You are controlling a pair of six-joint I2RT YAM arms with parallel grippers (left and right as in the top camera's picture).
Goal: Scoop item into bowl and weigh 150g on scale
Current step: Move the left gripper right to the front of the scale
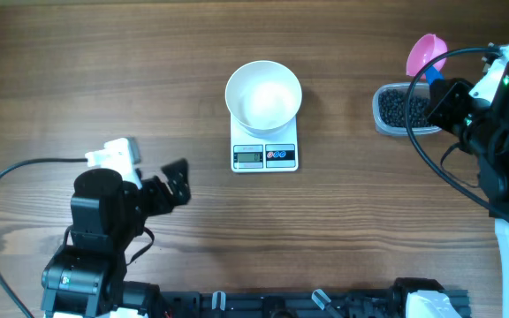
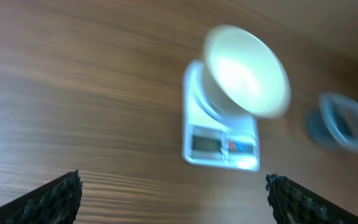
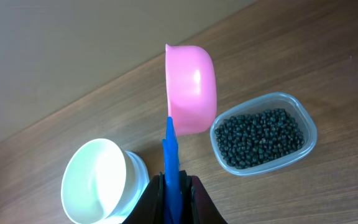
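Observation:
The white bowl [image 1: 263, 95] stands on the white scale [image 1: 264, 155] at the table's middle, and nothing shows inside it. The item, small black beads [image 1: 402, 108], fills a clear tub at the right. My right gripper [image 1: 443, 95] is shut on the blue handle [image 3: 171, 158] of a pink scoop [image 3: 191, 90]. The scoop hangs above the table near the beads [image 3: 263, 137], with the bowl [image 3: 98, 180] lower left of it. My left gripper [image 1: 177, 181] is open and empty, held up at the left. Its view shows the bowl [image 2: 247, 71] and scale [image 2: 219, 143] ahead, blurred.
The clear plastic tub [image 1: 383, 122] sits below the right gripper. A black cable [image 1: 431, 168] loops over the table at the right, and another [image 1: 7, 185] at the left. Bare wood lies between the left gripper and the scale.

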